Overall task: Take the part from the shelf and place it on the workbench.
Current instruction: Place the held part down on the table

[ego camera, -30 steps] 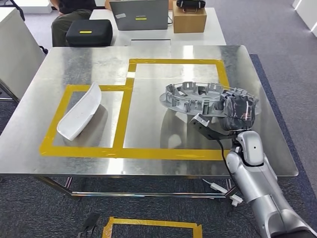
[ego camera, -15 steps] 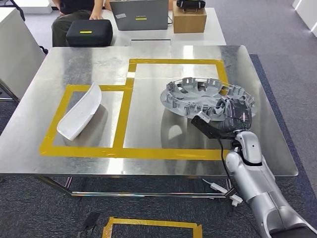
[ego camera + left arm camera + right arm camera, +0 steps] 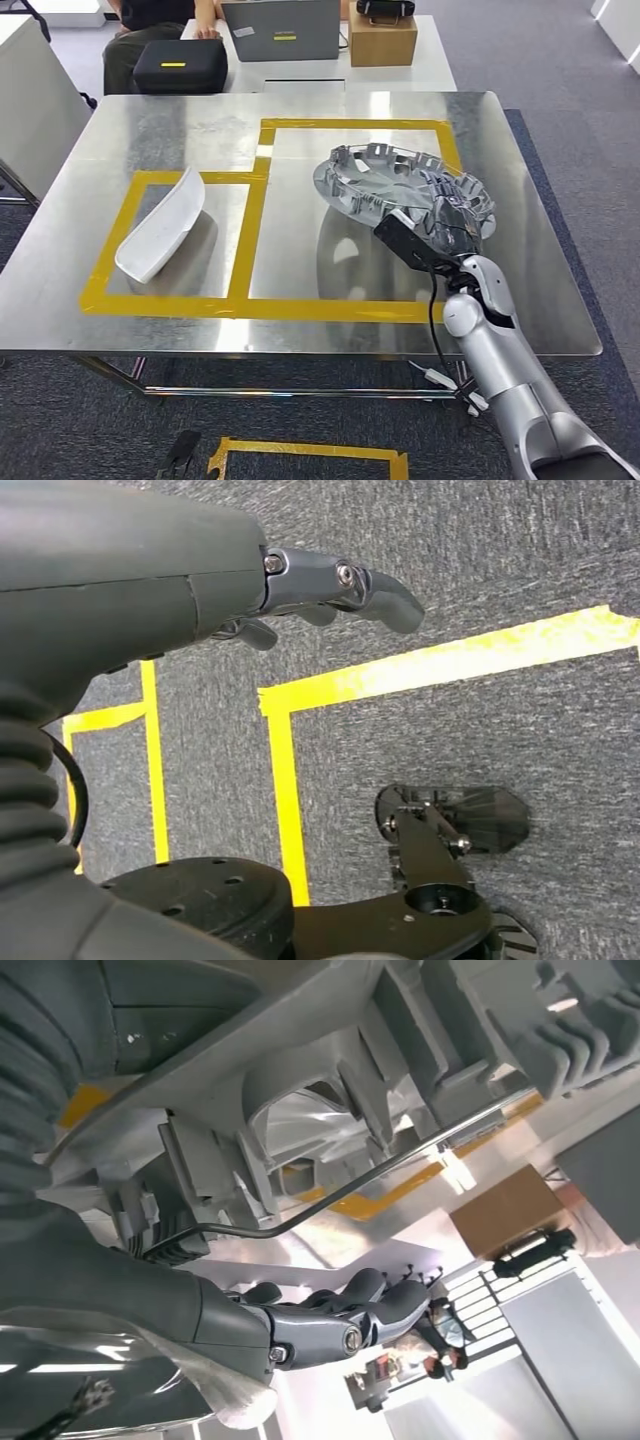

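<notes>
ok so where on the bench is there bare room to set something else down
Free: the near half of the right taped box, in front of the wheel cover; the far-left bench corner outside the tape; the strip along the near edge. Crowded: the left taped box, mostly taken by the white part, and the right side where the right hand holds the cover.

Right hand reaches forward, fingers curled (gripping); left hand hangs slack.

A robotics lab: steel workbench marked with yellow tape, laptop desk behind, grey carpet
</notes>
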`<action>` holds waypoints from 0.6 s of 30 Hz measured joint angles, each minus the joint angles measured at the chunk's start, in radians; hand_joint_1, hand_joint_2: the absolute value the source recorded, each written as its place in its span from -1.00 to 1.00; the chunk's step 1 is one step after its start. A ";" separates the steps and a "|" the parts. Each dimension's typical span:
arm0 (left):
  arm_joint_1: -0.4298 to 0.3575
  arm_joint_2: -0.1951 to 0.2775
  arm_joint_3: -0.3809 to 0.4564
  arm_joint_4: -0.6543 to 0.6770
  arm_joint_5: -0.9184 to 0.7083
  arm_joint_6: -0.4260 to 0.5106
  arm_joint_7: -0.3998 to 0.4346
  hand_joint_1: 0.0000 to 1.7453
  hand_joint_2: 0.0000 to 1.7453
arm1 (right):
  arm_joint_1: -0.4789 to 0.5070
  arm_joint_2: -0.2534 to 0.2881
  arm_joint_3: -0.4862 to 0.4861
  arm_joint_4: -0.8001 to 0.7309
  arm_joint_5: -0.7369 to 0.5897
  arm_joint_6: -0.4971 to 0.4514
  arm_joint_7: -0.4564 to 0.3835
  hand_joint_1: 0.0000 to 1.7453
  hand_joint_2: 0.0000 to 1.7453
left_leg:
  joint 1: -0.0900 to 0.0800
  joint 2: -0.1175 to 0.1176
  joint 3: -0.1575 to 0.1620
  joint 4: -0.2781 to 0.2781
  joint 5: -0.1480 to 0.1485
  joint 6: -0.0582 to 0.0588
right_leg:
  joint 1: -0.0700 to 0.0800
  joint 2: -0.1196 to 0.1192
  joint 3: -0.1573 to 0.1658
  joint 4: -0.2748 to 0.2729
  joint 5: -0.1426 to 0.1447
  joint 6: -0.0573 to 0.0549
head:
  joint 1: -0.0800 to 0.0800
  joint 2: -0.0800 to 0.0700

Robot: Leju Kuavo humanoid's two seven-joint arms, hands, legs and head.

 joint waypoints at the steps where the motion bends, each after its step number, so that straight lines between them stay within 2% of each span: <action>1: 0.000 0.000 0.000 0.000 0.000 0.000 0.000 -1.00 -1.00 | -0.002 0.003 0.002 -0.008 -0.004 0.003 0.002 -1.00 1.00 | 0.000 0.000 0.000 0.000 0.000 0.000 | 0.000 0.000 0.000 0.000 0.000 0.000 | 0.000 0.000; 8: 0.000 0.000 0.001 0.000 -0.004 0.000 0.000 -1.00 -1.00 | -0.008 0.008 0.015 -0.040 -0.038 0.022 -0.007 -1.00 1.00 | 0.000 0.000 0.000 0.000 0.000 0.000 | 0.000 0.000 0.000 0.000 0.000 0.000 | 0.000 0.000; 12: 0.000 0.000 0.001 0.000 -0.005 0.000 0.000 -1.00 -1.00 | -0.010 0.012 0.036 -0.083 -0.130 0.090 -0.021 -1.00 1.00 | 0.000 0.000 0.000 0.000 0.000 0.000 | 0.000 0.001 0.000 0.000 0.000 0.000 | 0.000 0.000; 18: 0.000 0.000 0.003 0.000 -0.006 0.001 0.000 -1.00 -1.00 | -0.016 0.021 0.102 -0.163 -0.283 0.192 0.002 -1.00 1.00 | 0.000 0.000 0.000 0.000 0.000 0.000 | 0.000 0.000 0.000 0.000 0.000 0.000 | 0.000 0.000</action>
